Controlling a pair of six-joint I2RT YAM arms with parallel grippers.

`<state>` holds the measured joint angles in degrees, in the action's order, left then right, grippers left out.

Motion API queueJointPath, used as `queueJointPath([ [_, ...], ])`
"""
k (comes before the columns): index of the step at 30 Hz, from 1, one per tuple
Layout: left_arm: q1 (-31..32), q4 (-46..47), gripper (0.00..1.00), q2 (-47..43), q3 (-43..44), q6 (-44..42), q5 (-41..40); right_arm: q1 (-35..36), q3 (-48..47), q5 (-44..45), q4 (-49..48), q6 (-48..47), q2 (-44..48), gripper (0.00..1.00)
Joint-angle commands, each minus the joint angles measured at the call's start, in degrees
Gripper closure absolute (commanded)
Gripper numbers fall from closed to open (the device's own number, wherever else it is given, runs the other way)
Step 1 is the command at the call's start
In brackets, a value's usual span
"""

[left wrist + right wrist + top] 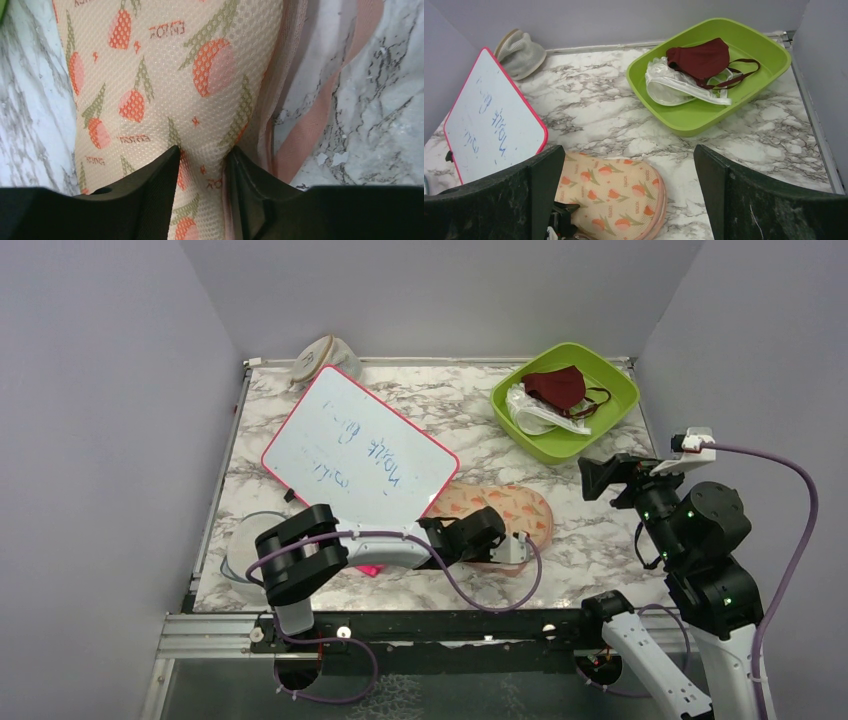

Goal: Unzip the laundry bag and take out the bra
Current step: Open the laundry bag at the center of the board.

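Left hand on lettered laundry bag

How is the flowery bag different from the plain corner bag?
The flowery bag is peach with orange tulips; the corner bag is plain beige. The flowery bag lies up front, between the left hand's open fingers; the corner bag sits untouched at the back. Both are soft fabric.

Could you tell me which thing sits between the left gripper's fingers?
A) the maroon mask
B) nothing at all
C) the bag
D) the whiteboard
C: in the left wrist view the bag's printed mesh is bunched between the fingers of the left gripper, while the mask lies in the tray.
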<state>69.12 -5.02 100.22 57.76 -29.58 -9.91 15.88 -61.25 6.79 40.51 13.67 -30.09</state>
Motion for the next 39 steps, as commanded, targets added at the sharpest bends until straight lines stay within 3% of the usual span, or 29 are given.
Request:
queueJointPath([
  [1,0.45,1.48,0.72,-0.04,2.88,2.08,-3.32,-0.15,-0.45,-1.17,1.32,-0.32,0.73,0.0],
  [11,3.67,1.49,0.93,0.68,8.39,15.69,6.43,-0.15,-0.84,-0.95,0.35,-0.49,-0.04,0.0],
  [20,3.92,3.25,0.99,2.96,15.55,35.86,12.12,-0.15,-3.08,-0.39,0.12,-0.79,-0.57,0.0],
  [27,3.0,-1.93,1.0,6.31,24.57,36.45,8.7,-0.15,-3.15,-0.9,0.12,-0.84,-1.11,0.0],
  [32,0.57,-4.21,1.0,5.1,26.15,32.49,2.89,-0.15,-3.42,-0.21,0.9,-0.99,-0.97,0.0],
  [39,-5.02,-7.23,0.97,4.78,26.66,31.45,0.69,-0.15,-4.13,-0.58,0.78,-0.83,-1.45,0.0],
])
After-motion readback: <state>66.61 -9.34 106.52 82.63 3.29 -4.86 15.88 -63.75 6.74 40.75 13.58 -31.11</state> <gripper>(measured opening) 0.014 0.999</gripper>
